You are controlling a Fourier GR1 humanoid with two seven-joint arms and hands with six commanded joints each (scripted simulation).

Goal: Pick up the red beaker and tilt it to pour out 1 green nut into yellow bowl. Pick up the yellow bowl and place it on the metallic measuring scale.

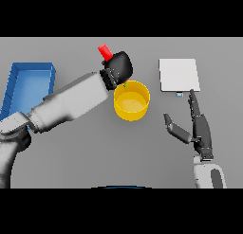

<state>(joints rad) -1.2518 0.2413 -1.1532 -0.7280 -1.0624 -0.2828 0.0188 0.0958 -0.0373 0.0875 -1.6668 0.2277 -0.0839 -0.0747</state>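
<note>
My left hand (118,67) is curled round the red beaker (105,51), holding it tilted just above the far left rim of the yellow bowl (131,103). Only the beaker's upper end shows past the hand. A small green nut (125,85) shows at the bowl's far rim, right under the hand. The metallic measuring scale (178,75), a pale square plate, lies on the table to the right of the bowl. My right hand (198,129) stands open below the scale, fingers straight and pointing toward it, thumb spread to the left.
A blue tray (28,86) lies at the left side of the table, partly covered by my left arm. The grey table (95,152) stretches between the bowl and the near edge.
</note>
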